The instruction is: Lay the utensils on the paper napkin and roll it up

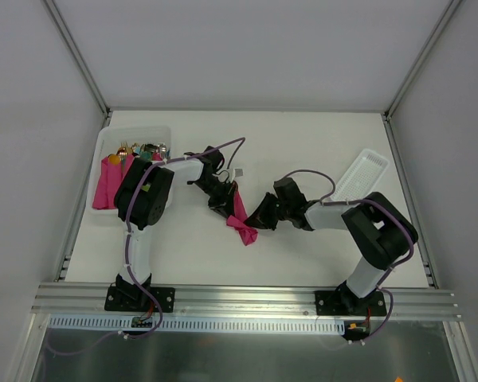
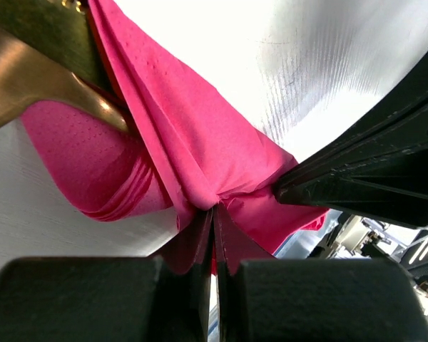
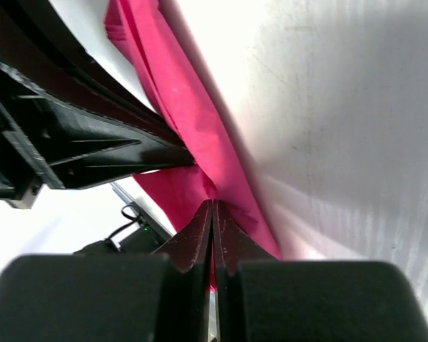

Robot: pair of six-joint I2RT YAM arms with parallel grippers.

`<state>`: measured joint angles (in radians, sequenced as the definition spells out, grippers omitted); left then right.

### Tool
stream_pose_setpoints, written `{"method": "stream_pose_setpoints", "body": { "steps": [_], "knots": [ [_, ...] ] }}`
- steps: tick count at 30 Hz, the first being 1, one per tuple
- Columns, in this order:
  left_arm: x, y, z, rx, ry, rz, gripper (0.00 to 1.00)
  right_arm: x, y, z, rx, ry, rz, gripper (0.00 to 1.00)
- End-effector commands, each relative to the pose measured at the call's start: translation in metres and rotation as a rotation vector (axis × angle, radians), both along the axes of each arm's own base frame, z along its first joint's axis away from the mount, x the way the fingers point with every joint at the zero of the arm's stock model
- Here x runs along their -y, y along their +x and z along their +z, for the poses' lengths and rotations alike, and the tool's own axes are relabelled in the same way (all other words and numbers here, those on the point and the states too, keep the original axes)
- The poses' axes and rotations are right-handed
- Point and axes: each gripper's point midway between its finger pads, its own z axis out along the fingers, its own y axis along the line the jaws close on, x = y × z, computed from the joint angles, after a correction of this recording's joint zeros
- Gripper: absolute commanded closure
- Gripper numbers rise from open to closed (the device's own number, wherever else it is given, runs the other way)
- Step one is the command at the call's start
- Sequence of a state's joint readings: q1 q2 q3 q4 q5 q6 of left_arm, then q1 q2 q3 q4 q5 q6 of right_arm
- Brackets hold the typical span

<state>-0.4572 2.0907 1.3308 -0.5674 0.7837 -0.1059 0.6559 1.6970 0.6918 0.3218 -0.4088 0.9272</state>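
Observation:
The magenta paper napkin (image 1: 240,216) hangs bunched into a long fold between my two grippers near the table's middle. My left gripper (image 1: 225,199) is shut on the left end of the band crossing its lower part; in the left wrist view the gripper (image 2: 215,208) pinches the paper napkin (image 2: 200,142). A gold-copper utensil (image 2: 39,64) lies against the folds at upper left. My right gripper (image 1: 259,216) is shut on the lower part; in the right wrist view the gripper (image 3: 212,203) pinches the napkin (image 3: 185,107). The rest of the utensils is hidden in the paper.
A white bin (image 1: 103,143) at the far left holds pink napkin bundles (image 1: 110,183) and mixed cutlery (image 1: 143,150). A white plastic tray (image 1: 362,173) lies at the far right. Metal frame rails bound the table.

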Motion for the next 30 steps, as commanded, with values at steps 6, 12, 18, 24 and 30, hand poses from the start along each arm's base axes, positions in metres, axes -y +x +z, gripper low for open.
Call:
{"method": "stream_pose_setpoints", "body": {
  "steps": [6,12,18,24,30],
  "knots": [
    [-0.004,0.004,-0.008,0.004,0.055,0.008,1.0,0.015,-0.021,-0.025,-0.014,-0.089,0.107,0.97],
    [-0.004,0.004,-0.01,-0.002,0.058,0.01,1.0,0.025,-0.026,-0.031,0.041,-0.162,0.19,0.89],
    [0.0,0.011,0.003,0.008,0.022,0.023,1.0,0.038,-0.028,-0.041,0.08,-0.26,0.26,0.87],
    [0.013,0.034,0.064,0.171,-0.074,0.023,0.9,0.045,-0.029,-0.05,0.082,-0.318,0.267,0.87],
    [0.025,0.053,0.116,0.311,-0.141,0.023,0.78,0.045,-0.028,-0.053,0.079,-0.345,0.269,0.87]
  ]
}}
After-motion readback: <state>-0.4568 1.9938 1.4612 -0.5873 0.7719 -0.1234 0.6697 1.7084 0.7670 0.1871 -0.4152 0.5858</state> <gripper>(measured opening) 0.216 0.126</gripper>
